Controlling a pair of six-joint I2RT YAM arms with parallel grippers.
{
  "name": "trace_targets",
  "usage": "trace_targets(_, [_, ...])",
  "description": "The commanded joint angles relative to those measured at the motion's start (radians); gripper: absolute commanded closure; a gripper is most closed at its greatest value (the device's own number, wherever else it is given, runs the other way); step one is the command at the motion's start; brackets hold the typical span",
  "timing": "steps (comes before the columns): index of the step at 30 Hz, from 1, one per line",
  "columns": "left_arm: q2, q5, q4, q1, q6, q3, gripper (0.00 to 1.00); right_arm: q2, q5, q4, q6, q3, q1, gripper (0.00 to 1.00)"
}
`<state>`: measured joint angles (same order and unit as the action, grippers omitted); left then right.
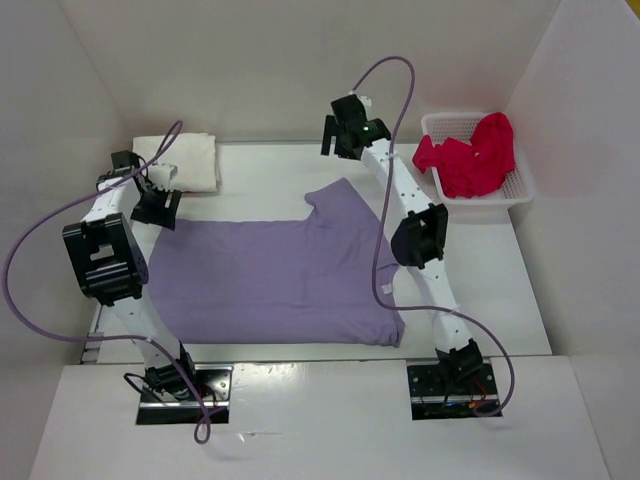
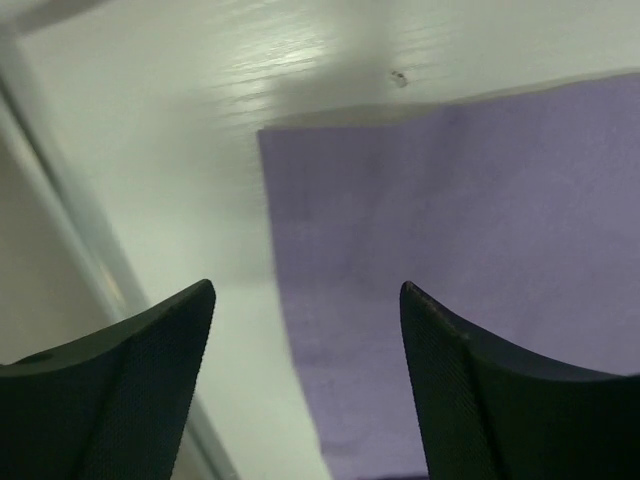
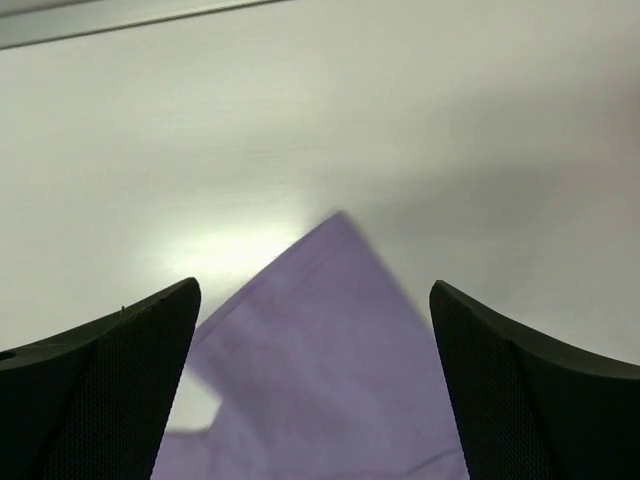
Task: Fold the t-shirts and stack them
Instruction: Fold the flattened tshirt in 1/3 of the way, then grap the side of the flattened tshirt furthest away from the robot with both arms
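A lavender purple t-shirt (image 1: 270, 275) lies spread flat in the middle of the table. My left gripper (image 1: 157, 207) hovers open over its far left corner; in the left wrist view the gripper (image 2: 307, 290) has nothing between its fingers, and the purple t-shirt (image 2: 450, 220) edge runs beneath them. My right gripper (image 1: 340, 135) is open above the far sleeve tip; the right wrist view shows the gripper (image 3: 315, 285) over the pointed purple sleeve (image 3: 320, 340), apart from it. An off-white t-shirt (image 1: 185, 160) lies folded at the back left. Red t-shirts (image 1: 472, 155) are bunched in the basket.
A white plastic mesh basket (image 1: 522, 183) stands at the back right against the side wall. White walls enclose the table on three sides. Purple cables loop from both arms. Bare tabletop (image 1: 480, 290) shows to the right of the purple shirt.
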<state>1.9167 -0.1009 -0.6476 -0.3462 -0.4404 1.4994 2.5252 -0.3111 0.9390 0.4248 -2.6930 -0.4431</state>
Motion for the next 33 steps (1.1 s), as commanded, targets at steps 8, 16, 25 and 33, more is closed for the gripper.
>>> trace_targets(8, [0.065,-0.057,0.138,-0.004,0.143,0.016,0.15,0.32,0.05,-0.002,-0.087,-0.166,0.066,0.0])
trace_targets(16, [0.108,-0.037,0.172,-0.013,0.172,0.028,0.1,0.414,0.073,-0.002,-0.078,-0.197,0.011,0.38])
trace_targets(25, [0.108,-0.017,0.172,-0.031,0.172,0.061,0.07,0.362,0.083,0.03,-0.078,-0.206,-0.008,1.0])
trace_targets(33, [0.22,-0.132,0.126,-0.01,0.175,0.13,0.06,0.28,0.083,0.052,-0.087,-0.197,-0.06,1.0])
